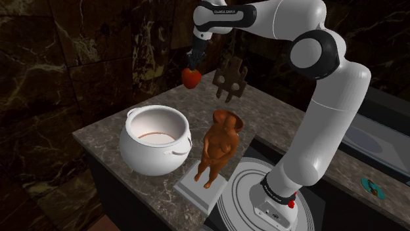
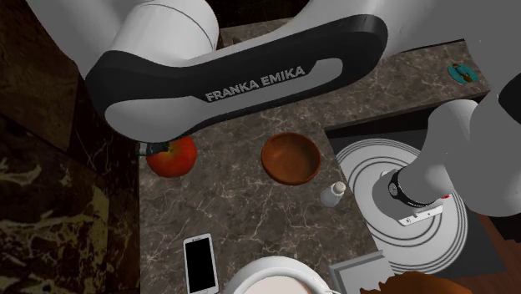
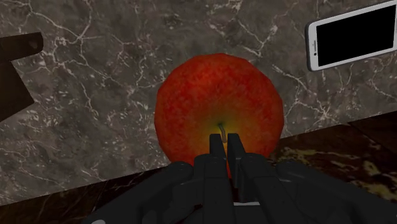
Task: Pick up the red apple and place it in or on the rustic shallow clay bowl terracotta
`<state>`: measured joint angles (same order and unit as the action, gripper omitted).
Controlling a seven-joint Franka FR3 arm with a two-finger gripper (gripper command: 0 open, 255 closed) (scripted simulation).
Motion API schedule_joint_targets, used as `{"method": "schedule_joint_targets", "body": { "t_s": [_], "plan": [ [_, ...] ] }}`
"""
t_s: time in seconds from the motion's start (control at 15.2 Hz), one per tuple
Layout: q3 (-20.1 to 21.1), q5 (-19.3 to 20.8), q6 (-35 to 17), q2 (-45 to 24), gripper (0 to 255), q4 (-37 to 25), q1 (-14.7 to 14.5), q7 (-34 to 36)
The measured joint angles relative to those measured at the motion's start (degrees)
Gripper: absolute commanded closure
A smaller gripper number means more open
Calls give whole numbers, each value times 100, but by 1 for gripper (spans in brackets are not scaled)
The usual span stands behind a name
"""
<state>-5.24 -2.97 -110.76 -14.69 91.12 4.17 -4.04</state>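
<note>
Taking the second exterior view from its left: the apple (image 2: 172,155) hangs from my gripper (image 3: 226,140), clear of the counter (image 2: 250,209) and close by that counter's left edge, beyond which the dark marble wall (image 2: 50,209) falls away. My jaws are narrow, nearly meeting, with my fingers (image 3: 217,153) pinched on the apple's top about the stem. I judge I hold it so because a round fruit offers little else from above. The bite is small, so the apple rides as a hanging weight and could swing or slip if I move sharply. Being up in the air lets it cross without rolling along the stone.

Next rightward, the phone (image 2: 200,263) lies flat, nearer the white pot (image 2: 267,280) than my load, and off my line. Then comes bare counter, and then the bowl (image 2: 291,156): brown, shallow, mouth up, nothing in it, near the apple but apart from it. That open strip is my room, and I judge a short level carry would do. Just past the bowl's far rim a small bottle (image 2: 334,194) stands upright, and after it my stand (image 2: 367,209). Overshooting would meet the bottle first. In the shoulder view the pot and a brown statue (image 1: 220,147) stand tall, nearer my stand.
</note>
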Motion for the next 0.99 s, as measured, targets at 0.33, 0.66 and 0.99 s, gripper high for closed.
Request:
{"method": "schedule_joint_targets", "body": {
  "t_s": [0.33, 0.66, 0.99],
  "plan": [
    [-3, 7, 348, 34, 255, -314, 4, 10],
    [-8, 20, 694, 137, 255, -554, 6, 20],
    [-53, 110, 617, 1188, 255, 569, 26, -44]
  ]
}}
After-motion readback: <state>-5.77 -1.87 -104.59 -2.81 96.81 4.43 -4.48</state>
